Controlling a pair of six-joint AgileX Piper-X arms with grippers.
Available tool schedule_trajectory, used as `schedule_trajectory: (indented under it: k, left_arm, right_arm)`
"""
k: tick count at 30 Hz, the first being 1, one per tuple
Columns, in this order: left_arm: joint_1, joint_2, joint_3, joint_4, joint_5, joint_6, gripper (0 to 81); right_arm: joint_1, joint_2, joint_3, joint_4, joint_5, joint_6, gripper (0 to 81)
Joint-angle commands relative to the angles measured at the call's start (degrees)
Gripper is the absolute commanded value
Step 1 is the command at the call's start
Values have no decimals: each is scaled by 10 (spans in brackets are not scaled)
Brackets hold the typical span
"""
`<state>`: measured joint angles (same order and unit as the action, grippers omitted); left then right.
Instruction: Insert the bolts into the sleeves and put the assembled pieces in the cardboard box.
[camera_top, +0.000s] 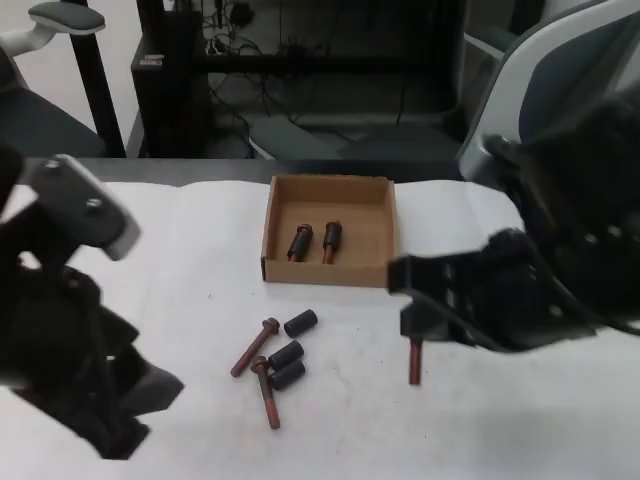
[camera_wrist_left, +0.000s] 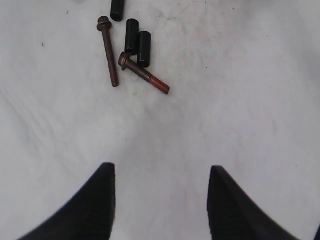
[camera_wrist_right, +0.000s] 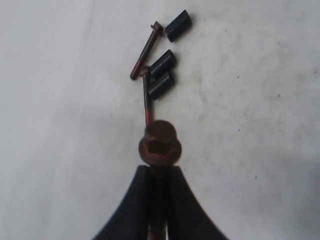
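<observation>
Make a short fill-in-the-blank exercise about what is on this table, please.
1. The right hand is shut on a ____.
2. The cardboard box holds ____ assembled pieces.
3. ____ black sleeves lie loose on the table.
4. The left hand is ____ and holds nothing.
Missing words: bolt, two, three, open.

I work in what looks like a robotics lab or office workroom. My bench (camera_top: 200, 170) is draped in a white cloth (camera_top: 520, 430), with loose bolts (camera_top: 252, 348), sleeves (camera_top: 300, 323) and a cardboard box (camera_top: 330, 185) laid out on it. Behind the bench stands a black frame (camera_top: 165, 80) hung with tangled cables (camera_top: 290, 50), a grey office chair (camera_top: 550, 80) sits beside it, and another chair's armrest (camera_top: 65, 15) shows at the far corner.
</observation>
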<state>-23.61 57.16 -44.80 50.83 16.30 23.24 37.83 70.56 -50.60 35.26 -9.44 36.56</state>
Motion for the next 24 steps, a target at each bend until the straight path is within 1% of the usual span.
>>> schedule_trajectory:
  k: [1,5,7,9,11,15,18,20,24]
  left_arm:
    - [-22,28,-5,-21,1,13,559]
    - [-62,83,-23,-35,0,13,566]
    - [-80,113,-37,-40,-8,13,592]
    - [-97,149,-57,-40,-30,13,638]
    - [-103,185,-79,-40,-45,13,666]
    - [-103,254,-124,-40,-47,13,665]
    - [-103,296,-153,-38,-70,13,665]
    - [-103,316,-170,-38,-83,13,665]
    - [-103,351,-199,-30,-87,13,665]
  right_arm:
    - [-2,-35,19,-5,-25,-9,6]
    - [-2,-67,37,-4,-25,-12,6]
    - [-2,-78,38,-4,-34,-34,6]
    - [-2,-86,38,-2,-39,-39,6]
    - [-2,-93,38,-2,-39,-39,6]
    - [-2,-103,38,0,-51,-49,6]
    - [-2,-110,38,0,-51,-54,6]
    - [-2,-113,38,0,-54,-54,6]
    - [-2,-114,38,0,-64,-54,6]
